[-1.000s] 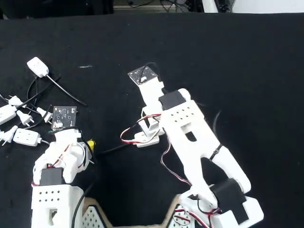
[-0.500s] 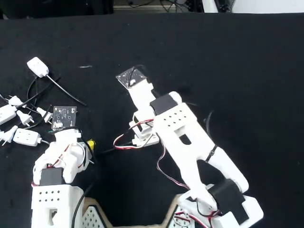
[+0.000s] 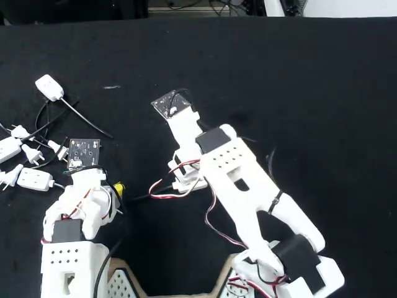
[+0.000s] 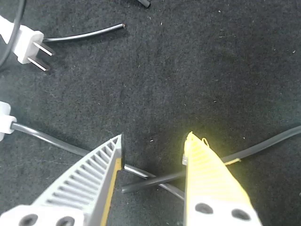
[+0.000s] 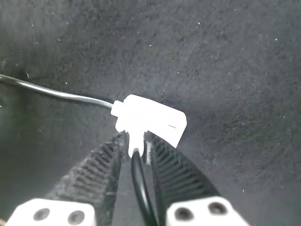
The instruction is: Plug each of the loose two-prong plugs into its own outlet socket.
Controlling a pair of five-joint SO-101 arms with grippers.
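Observation:
My right gripper (image 5: 136, 141) is shut on the narrow neck of a white plug (image 5: 150, 120), whose black cable (image 5: 140, 183) runs back between the fingers. A thin cable (image 5: 56, 93) leaves the white outlet socket at the plug's tip sideways over the black cloth. In the high view this arm's wrist (image 3: 171, 103) hangs over the table's middle. My left gripper (image 4: 153, 141) is open above two crossed black cables (image 4: 150, 179), holding nothing. A loose two-prong plug (image 4: 27, 44) lies beyond it. Several white plugs (image 3: 31, 155) and outlet sockets (image 3: 34, 179) lie tangled at the table's left edge.
Another white socket (image 3: 48, 87) with a black lead lies farther back on the left. A white piece (image 4: 3, 123) with a black cable sits near the left gripper. Black cloth (image 3: 298, 81) covers the table. The left arm's wrist (image 3: 104, 196) is next to the tangle.
The right arm has swung its wrist left and slightly toward the near side, carrying the plug. The left arm has kept still.

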